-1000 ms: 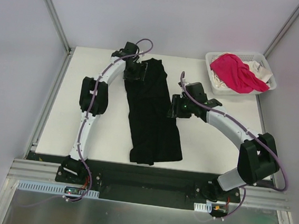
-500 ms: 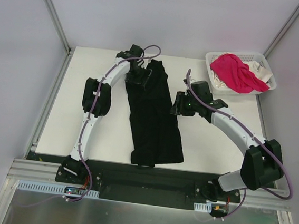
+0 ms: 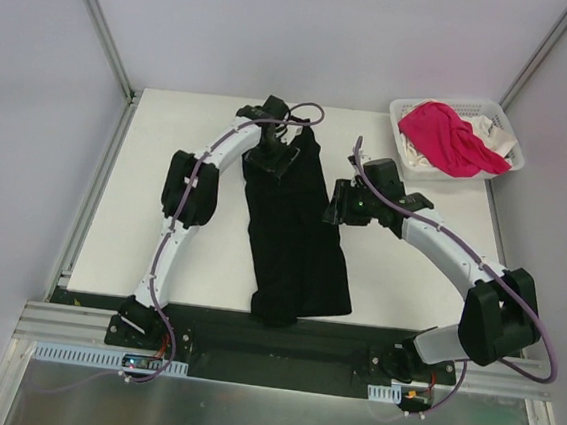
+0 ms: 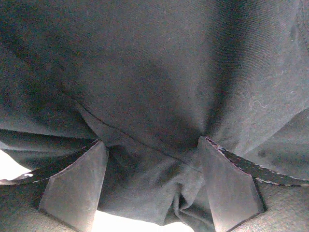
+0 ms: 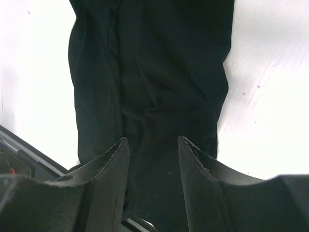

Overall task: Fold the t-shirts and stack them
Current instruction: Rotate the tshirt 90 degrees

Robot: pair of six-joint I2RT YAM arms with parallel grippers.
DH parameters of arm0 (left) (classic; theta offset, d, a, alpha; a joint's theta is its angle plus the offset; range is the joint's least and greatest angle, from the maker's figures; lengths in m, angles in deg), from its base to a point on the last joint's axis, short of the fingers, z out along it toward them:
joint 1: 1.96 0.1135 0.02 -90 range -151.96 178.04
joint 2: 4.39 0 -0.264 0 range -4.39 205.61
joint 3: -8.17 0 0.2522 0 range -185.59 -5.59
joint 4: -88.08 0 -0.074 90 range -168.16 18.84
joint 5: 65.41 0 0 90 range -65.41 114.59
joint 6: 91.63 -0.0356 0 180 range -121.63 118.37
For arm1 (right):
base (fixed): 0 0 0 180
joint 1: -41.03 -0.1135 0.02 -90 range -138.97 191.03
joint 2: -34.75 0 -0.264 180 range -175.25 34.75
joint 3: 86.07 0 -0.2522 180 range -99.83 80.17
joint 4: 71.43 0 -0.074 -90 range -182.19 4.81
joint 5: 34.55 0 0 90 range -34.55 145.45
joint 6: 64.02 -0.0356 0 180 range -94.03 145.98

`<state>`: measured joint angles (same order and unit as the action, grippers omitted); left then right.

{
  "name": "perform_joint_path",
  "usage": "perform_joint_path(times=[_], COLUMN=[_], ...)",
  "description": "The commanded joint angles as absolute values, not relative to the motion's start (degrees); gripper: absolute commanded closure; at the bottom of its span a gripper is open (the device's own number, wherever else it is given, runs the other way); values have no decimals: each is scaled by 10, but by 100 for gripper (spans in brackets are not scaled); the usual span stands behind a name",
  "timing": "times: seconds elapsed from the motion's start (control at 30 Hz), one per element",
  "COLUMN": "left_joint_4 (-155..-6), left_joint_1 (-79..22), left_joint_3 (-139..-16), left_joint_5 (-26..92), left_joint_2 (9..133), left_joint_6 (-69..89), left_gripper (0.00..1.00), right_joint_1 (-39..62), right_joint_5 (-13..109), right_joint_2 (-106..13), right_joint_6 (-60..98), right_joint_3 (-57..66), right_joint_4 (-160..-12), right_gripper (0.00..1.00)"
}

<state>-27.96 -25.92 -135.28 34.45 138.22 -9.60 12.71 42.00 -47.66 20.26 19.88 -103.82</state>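
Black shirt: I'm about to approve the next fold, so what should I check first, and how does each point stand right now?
1. Left hand grips the black shirt at its far end: cannot tell. Its fingers stand apart with cloth bunched between them.
2. Right hand is at the shirt's right edge: ok. Grip: cannot tell.
3. Shirt lies smooth: not ok. It has lengthwise creases and its near end is bunched.
4. Shirt is wholly on the table: cannot tell. Its near end is at the near edge.
5. Basket is out of the way: ok. It sits at the far right corner.
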Motion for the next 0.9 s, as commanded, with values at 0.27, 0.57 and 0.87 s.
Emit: perform_joint_path(times=[0.27,0.57,0.87], left_joint_4=[-380,-401,-420], left_joint_1=[-250,-249,-250], left_joint_3=[-1156,-1114,-1021], left_joint_5=[201,103,120], left_joint_2=[1173,1078,1008], left_joint_6=[41,111,149], left_gripper=[22,21,20], right_joint_1=[112,113,120], right_joint_5=[404,416,439], right_joint_2=[-445,-403,-638], right_joint_6=[234,248,253], right_joint_3=[217,240,55], right_joint_4=[-1078,-1084,-1066], right_gripper=[52,52,53])
